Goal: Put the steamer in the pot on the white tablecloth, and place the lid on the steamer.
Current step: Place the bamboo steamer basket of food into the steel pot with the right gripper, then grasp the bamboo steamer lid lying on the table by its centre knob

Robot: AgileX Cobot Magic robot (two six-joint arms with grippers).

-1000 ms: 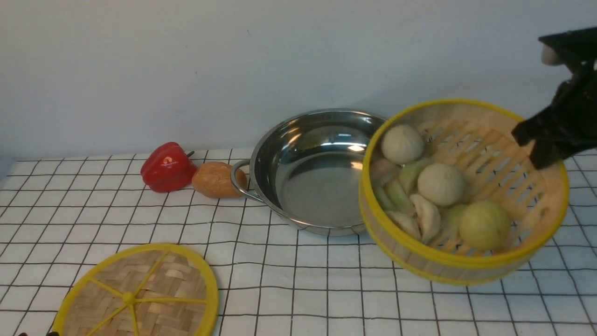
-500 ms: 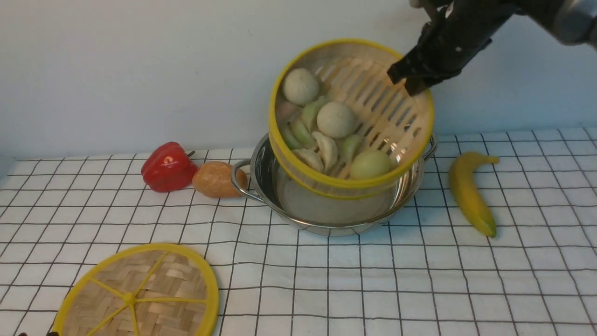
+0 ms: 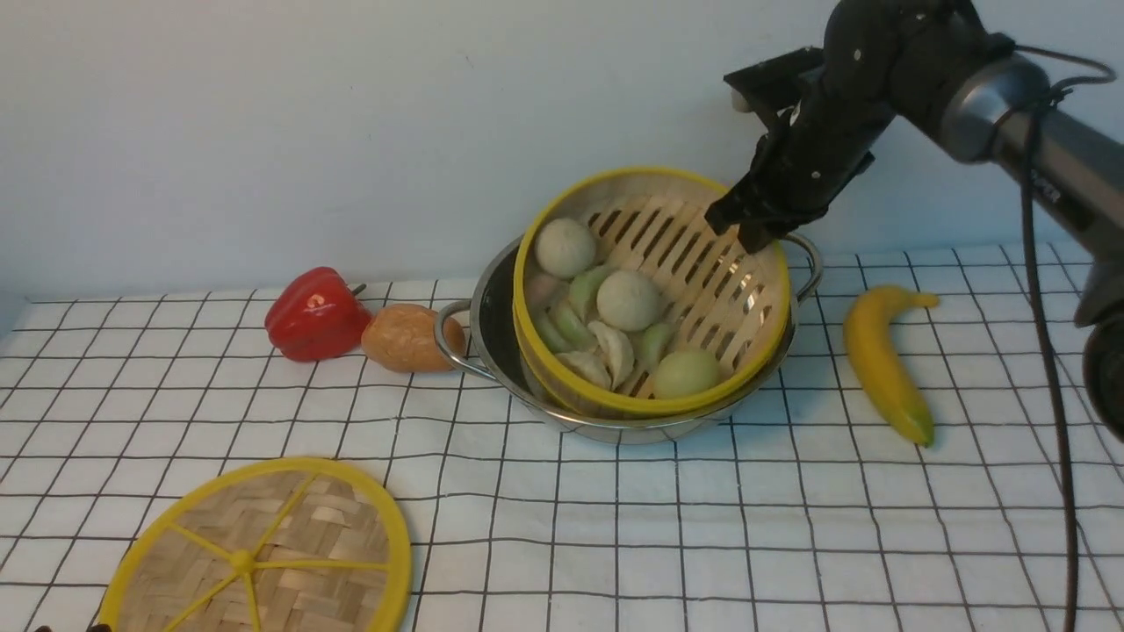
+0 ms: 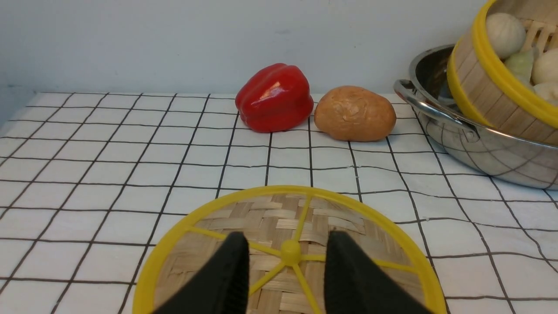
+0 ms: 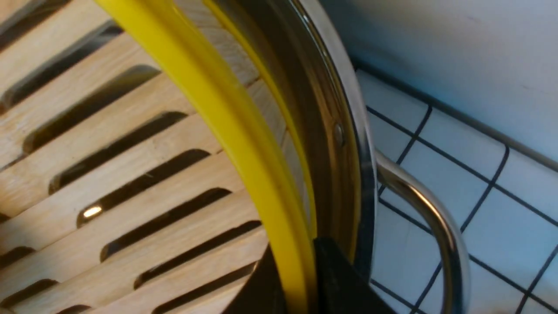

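A: Where is the steamer (image 3: 702,263)?
B: Just right of centre in the front view, partly inside the pot (image 3: 615,428) on the white tablecloth (image 3: 702,527). It is tilted: lower-left rim down, upper-right rim raised. It is round, so it has no long axis; the open face leans toward the camera
A: Jaws?
B: The right gripper (image 3: 746,230) pinches the raised rim. The left gripper (image 4: 287,239) is part open in front of the lid (image 3: 263,549), which lies flat at lower left, well apart from the pot. Likely next: lower the held side level

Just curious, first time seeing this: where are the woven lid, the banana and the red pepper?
lid (image 3: 241,560), front view, on its yellow centre hub.
banana (image 3: 871,360), front view, mid-length of its body.
red pepper (image 3: 316,314), front view, its glossy front.
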